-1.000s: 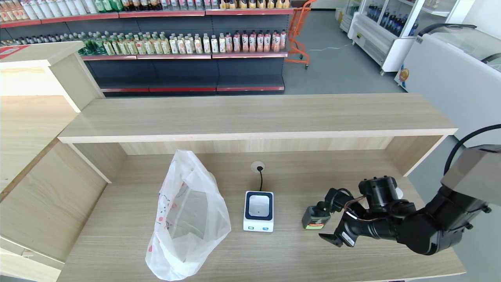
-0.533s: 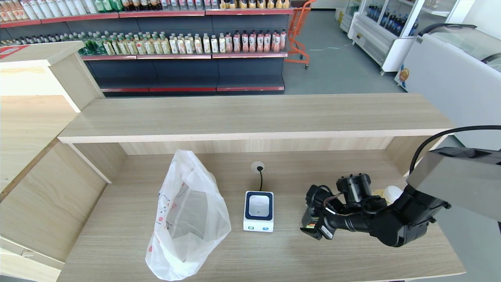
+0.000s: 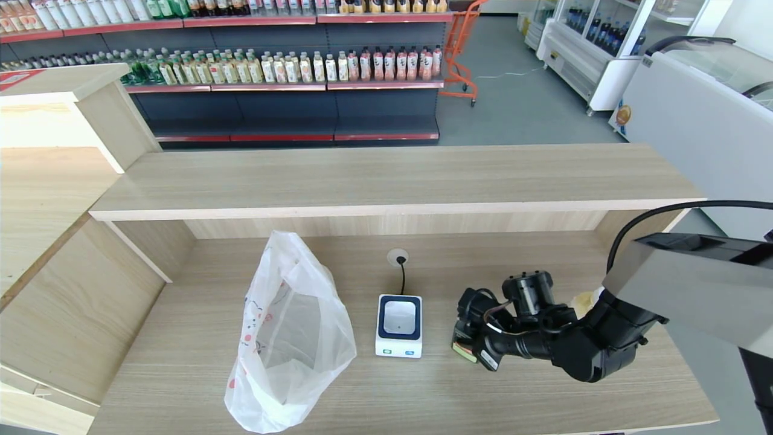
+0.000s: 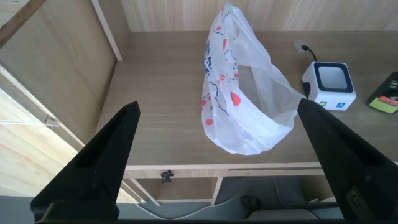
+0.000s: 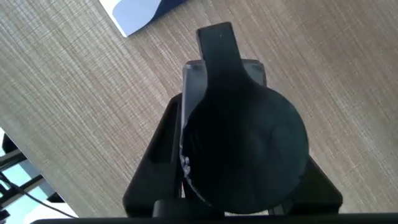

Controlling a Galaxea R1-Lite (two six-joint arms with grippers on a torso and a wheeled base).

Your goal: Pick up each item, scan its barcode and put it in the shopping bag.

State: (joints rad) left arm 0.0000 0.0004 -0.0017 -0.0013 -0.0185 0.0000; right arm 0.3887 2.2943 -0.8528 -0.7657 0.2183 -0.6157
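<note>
One dark box (image 3: 461, 351) sits clenched in your right gripper (image 3: 473, 345) beside the scanner (image 3: 398, 325); a careless tilt could drop it or hide its barcode.

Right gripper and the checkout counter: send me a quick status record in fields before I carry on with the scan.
item: dark box with green label
right gripper: shut on the box, a finger on either side
item position: just right of the scanner, on the counter; lifted or not, cannot tell
scanner: mid-counter, window facing up, cable running to the back
shopping bag: left of the scanner, mouth open
left gripper: open, holding nothing, by the counter's near edge beside the bag
</note>
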